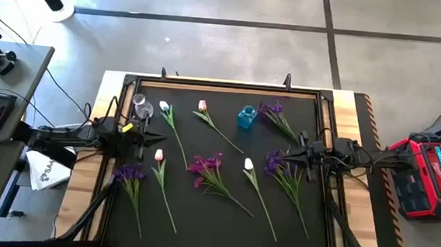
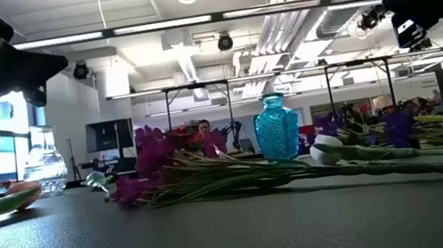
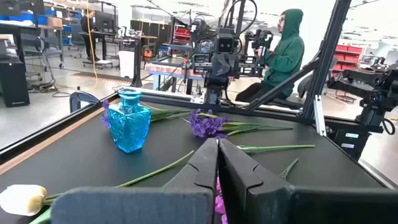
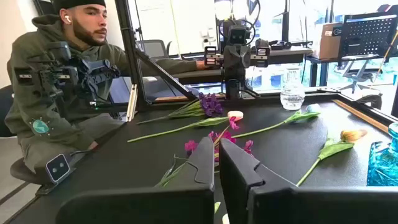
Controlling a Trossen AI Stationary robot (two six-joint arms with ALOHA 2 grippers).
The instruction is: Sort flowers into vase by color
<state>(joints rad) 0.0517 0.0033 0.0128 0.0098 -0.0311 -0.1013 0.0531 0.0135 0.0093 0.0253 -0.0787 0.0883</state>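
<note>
High view: your left gripper (image 1: pixel 159 139) hangs clenched and empty over the desk (image 1: pixel 222 217), just beside the clear vase (image 1: pixel 141 106). The flowers (image 1: pixel 215 172) all lie flat on the desk between the two grippers, none touched. Your right gripper (image 1: pixel 284 154) is clenched too, empty, at the purple flower (image 1: pixel 278 164) lying below the one nearest the blue vase (image 1: pixel 246 117).

Low view: blue vase (image 2: pixel 276 127) stands upright behind the magenta flower (image 2: pixel 152 164); clear vase (image 2: pixel 44 167) stands upright well off to its side. Both arms are above the flowers.

Left wrist view: fingers (image 3: pixel 205 165) pressed together, nothing between; blue vase (image 3: pixel 129 119) ahead, a white tulip (image 3: pixel 23 199) near it.

Right wrist view: fingers (image 4: pixel 233 165) nearly together, holding nothing, magenta flower (image 4: pixel 217 142) just ahead. A person sits beyond the desk.
</note>
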